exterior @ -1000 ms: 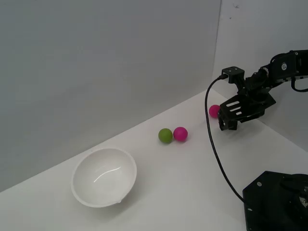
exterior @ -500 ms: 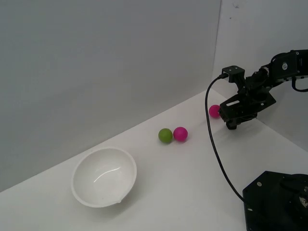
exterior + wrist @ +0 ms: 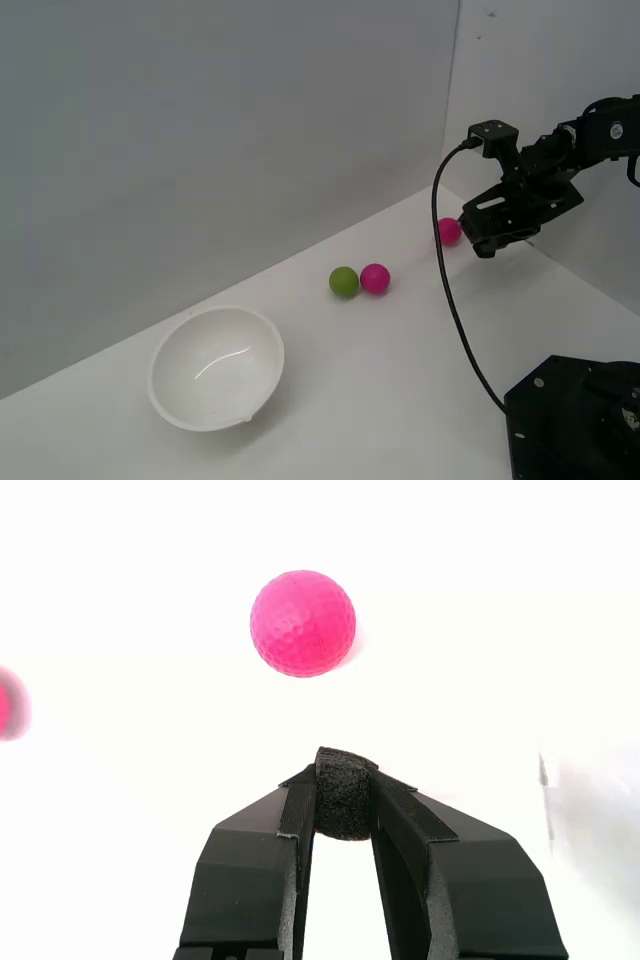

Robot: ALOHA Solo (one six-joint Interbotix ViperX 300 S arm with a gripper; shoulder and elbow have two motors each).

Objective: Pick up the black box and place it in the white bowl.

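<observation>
In the wrist view the black box (image 3: pixel 344 792), a small matte cube, sits pinched between the tips of my gripper (image 3: pixel 343 802), which is shut on it. Just beyond it lies a pink ball (image 3: pixel 302 623). In the exterior view my gripper (image 3: pixel 484 243) hangs a little above the table at the exterior view's right, close beside that pink ball (image 3: pixel 448 231); the box cannot be made out there. The white bowl (image 3: pixel 216 367) rests far off at the exterior view's left, open side up and with nothing in it.
A green ball (image 3: pixel 344 282) and a second pink ball (image 3: pixel 375 278) touch each other mid-table, between the gripper and the bowl. The black robot base (image 3: pixel 575 420) fills the lower corner at the exterior view's right. Grey walls meet behind the arm.
The gripper closed by the far pink ball, then rose slightly and shifted toward the exterior view's right. The balls and the bowl kept their places.
</observation>
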